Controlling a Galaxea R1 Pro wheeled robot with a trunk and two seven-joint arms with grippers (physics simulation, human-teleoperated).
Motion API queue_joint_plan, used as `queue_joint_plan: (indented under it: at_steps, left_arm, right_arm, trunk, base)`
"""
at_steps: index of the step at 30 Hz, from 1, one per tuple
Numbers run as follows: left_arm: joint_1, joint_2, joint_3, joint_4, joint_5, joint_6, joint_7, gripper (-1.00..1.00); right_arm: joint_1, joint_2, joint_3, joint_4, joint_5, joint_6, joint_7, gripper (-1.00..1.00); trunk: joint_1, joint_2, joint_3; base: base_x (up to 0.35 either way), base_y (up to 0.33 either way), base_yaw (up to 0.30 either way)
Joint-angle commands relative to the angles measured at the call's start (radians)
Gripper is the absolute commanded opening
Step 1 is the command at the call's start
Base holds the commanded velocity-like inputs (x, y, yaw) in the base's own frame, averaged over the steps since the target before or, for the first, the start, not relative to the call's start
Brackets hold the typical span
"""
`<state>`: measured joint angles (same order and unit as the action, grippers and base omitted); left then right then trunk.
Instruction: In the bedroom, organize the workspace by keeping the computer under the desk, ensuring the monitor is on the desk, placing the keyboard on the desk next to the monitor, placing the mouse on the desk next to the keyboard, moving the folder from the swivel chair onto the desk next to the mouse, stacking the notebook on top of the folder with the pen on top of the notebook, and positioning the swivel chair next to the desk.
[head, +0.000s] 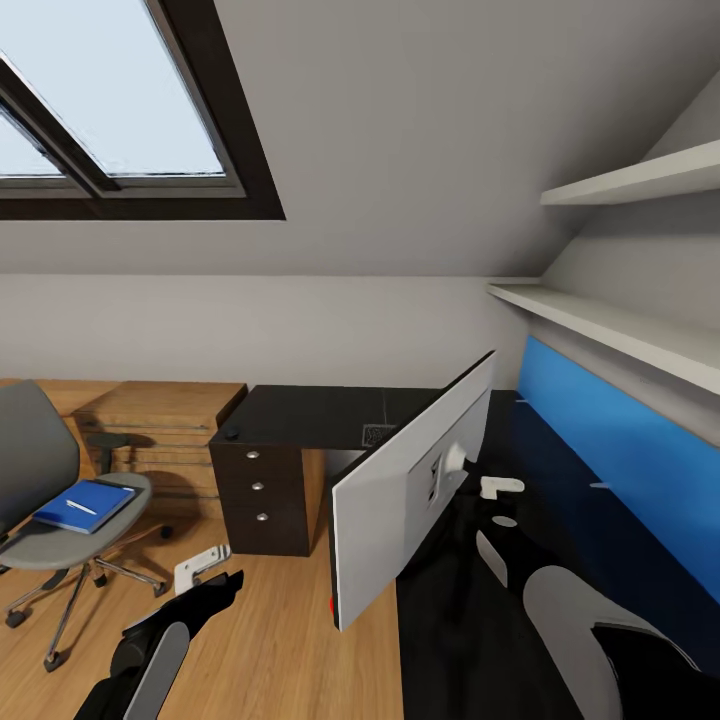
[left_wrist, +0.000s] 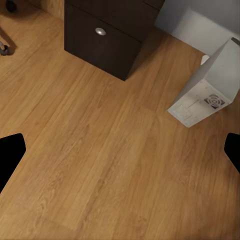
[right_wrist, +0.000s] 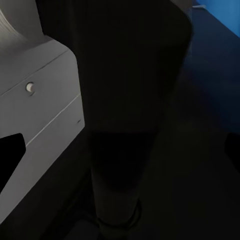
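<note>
From my head camera the monitor (head: 410, 500) showed me only its silver-white back, and it hid part of the desk (head: 330, 415) top behind it. The swivel chair (head: 50, 500) was cut off at the frame's left edge. I couldn't make out the small dark object (head: 232, 433) near the desk's front corner.

Place: attic bedroom set up as a home office.
Ceiling: sloped, with a dark-framed skylight (head: 110, 100).
Floor: warm wood planks (left_wrist: 100, 165).
Furniture: black-topped desk (head: 330, 412) with a knobbed drawer unit, grey swivel chair (head: 60, 500), light wood drawer chest (head: 160, 425).
Equipment: monitor (head: 400, 490) at the desk's front edge, computer (left_wrist: 207, 87) tower on the floor.
Walls: white shelves (head: 620, 330) above a blue wall panel (head: 630, 450).
</note>
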<state>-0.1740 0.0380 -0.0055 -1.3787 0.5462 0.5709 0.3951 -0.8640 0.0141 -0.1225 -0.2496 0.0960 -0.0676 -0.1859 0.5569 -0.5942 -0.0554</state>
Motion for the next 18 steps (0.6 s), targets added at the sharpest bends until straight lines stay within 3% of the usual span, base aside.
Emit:
queue_joint_plan:
  at_steps: [1, 9, 18]
  left_arm:
    - [-0.001, 0.000, -0.001, -0.001, 0.011, 0.003, 0.008, 1.00]
    - [-0.001, 0.000, -0.001, -0.002, 0.011, 0.003, 0.008, 1.00]
    - [-0.001, 0.000, -0.002, -0.017, 0.011, 0.003, 0.008, 1.00]
  right_arm:
    - [-0.001, 0.001, -0.008, 0.001, 0.010, -0.003, -0.002, 1.00]
    - [-0.001, -0.001, -0.008, 0.007, 0.011, -0.029, -0.003, 1.00]
    - [-0.001, -0.002, -0.005, 0.076, 0.014, -0.160, -0.003, 1.00]
  trunk:
    - [0.000, -0.002, -0.002]
    - [0.000, -0.002, -0.002]
    - [0.000, -0.002, -0.002]
  base:
    - [0.000, 0.000, 0.000]
    - [0.000, 0.000, 0.000]
    - [0.000, 0.000, 0.000]
